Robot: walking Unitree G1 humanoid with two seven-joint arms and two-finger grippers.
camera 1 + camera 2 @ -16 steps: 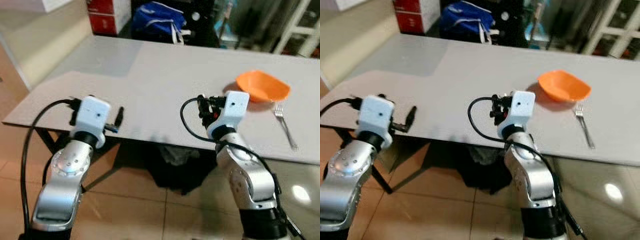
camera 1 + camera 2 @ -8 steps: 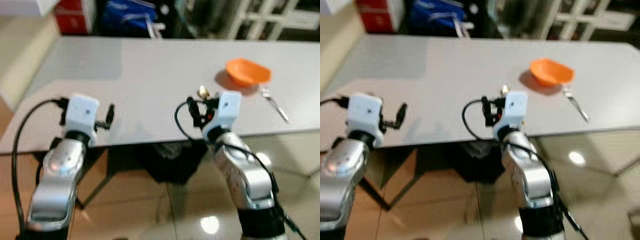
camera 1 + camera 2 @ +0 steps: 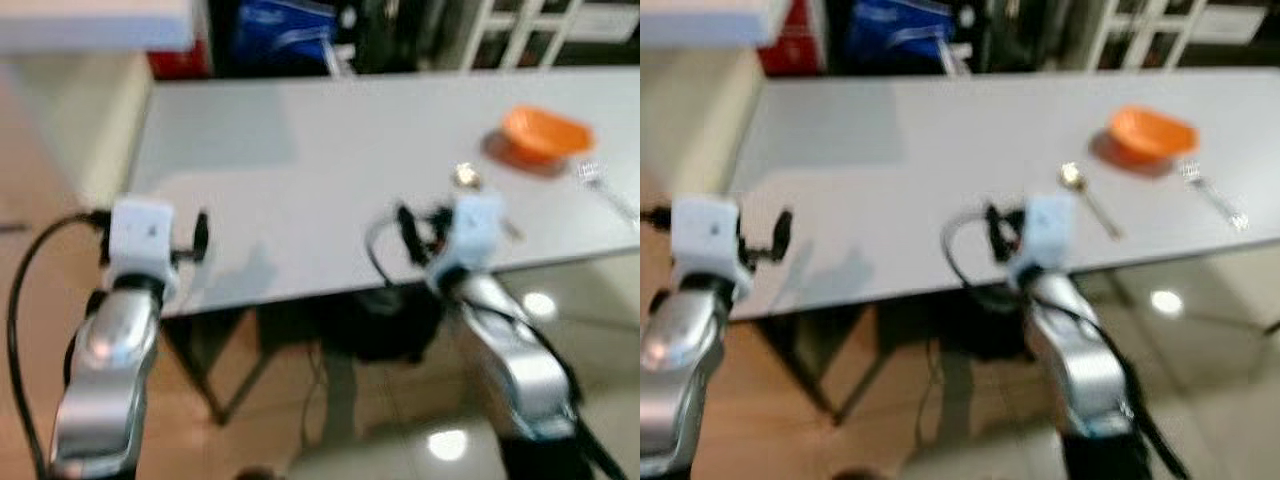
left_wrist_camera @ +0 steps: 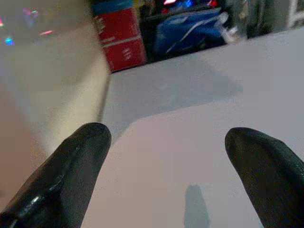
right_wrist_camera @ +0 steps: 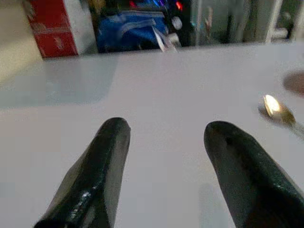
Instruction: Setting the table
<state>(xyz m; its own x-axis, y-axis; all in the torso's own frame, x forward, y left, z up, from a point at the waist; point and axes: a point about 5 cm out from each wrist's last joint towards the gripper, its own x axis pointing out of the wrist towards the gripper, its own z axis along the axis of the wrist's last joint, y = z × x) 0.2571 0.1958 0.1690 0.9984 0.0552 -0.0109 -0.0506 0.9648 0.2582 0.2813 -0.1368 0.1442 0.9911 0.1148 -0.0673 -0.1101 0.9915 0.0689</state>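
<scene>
Cutlery and a bowl are laid out toward the right end of the long grey table (image 3: pixel 890 150): an orange bowl (image 3: pixel 1151 132) sits well in from the near edge, a fork (image 3: pixel 1212 196) lies just beside it on the side of the table's right end, and a spoon (image 3: pixel 1088 198) with a shiny bowl is placed on the bowl's other side, close to the near edge. The head views are blurred, so finer detail of these things cannot be made out. The right gripper (image 5: pixel 164 164) is held over the near edge of the table, its two black fingers (image 5: pixel 104 166) spread apart with nothing between them, and the spoon is seen ahead of it and to one side. The left gripper (image 4: pixel 166 166) is held near the table's left near corner, its fingers also parted and empty. Beyond the far edge a red box (image 4: pixel 121 45) and a blue bag (image 4: pixel 190 28) are seen at about table height.
</scene>
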